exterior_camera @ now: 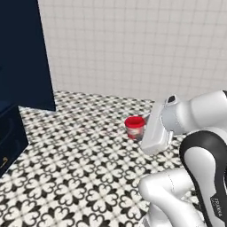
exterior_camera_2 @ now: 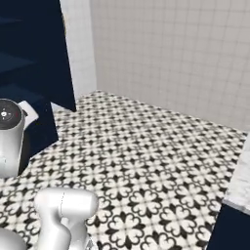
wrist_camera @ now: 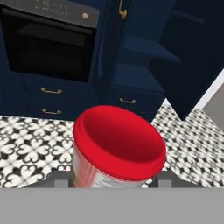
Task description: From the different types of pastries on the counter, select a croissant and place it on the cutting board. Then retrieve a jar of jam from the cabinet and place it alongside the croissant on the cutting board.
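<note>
My gripper [exterior_camera: 142,134] is shut on the jar of jam [exterior_camera: 135,127], a small squat jar with a bright red lid, and holds it in the air above the patterned floor. In the hand view the jar of jam [wrist_camera: 119,144] sits close up between the two fingers, its red lid towards the camera and the fingertips mostly hidden behind it. The navy cabinet [wrist_camera: 144,57] stands beyond the jar with its door [wrist_camera: 192,52] swung open and bare shelves inside. The croissant, the other pastries and the cutting board are out of view.
A built-in black oven [wrist_camera: 48,43] and navy drawers with gold handles [wrist_camera: 50,91] stand left of the cabinet. A black-and-white tiled floor [exterior_camera: 80,150] spreads below. A corner of the marbled counter [exterior_camera_2: 240,183] shows at the far right. A pale tiled wall [exterior_camera: 133,44] lies ahead.
</note>
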### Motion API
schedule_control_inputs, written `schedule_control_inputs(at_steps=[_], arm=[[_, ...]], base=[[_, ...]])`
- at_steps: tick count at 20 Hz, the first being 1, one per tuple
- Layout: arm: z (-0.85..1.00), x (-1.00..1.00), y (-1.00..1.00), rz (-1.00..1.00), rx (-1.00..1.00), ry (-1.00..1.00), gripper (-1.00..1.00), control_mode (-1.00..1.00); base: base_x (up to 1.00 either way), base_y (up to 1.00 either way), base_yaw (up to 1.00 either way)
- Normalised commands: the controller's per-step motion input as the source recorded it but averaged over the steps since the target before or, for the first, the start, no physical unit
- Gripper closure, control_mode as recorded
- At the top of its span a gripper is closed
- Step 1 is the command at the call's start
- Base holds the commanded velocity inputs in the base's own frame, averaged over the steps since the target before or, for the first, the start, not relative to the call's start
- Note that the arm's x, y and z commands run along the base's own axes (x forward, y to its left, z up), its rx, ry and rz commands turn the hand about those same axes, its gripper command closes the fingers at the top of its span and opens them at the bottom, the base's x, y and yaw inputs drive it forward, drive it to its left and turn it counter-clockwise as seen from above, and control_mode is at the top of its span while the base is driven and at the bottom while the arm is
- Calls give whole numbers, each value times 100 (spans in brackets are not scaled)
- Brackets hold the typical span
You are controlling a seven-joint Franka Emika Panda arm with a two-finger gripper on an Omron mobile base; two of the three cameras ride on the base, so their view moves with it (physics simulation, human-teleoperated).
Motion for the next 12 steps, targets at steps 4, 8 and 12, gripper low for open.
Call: schedule_control_inputs(at_steps=[4, 8, 12], arm=[[0, 0, 0, 0, 0, 0, 100, 100], [0, 0, 0, 0, 0, 0, 100, 100], [0, 0, 0, 0, 0, 0, 100, 100]], base=[[-65, -11, -64], [-2, -72, -53], [64, -100, -35]])
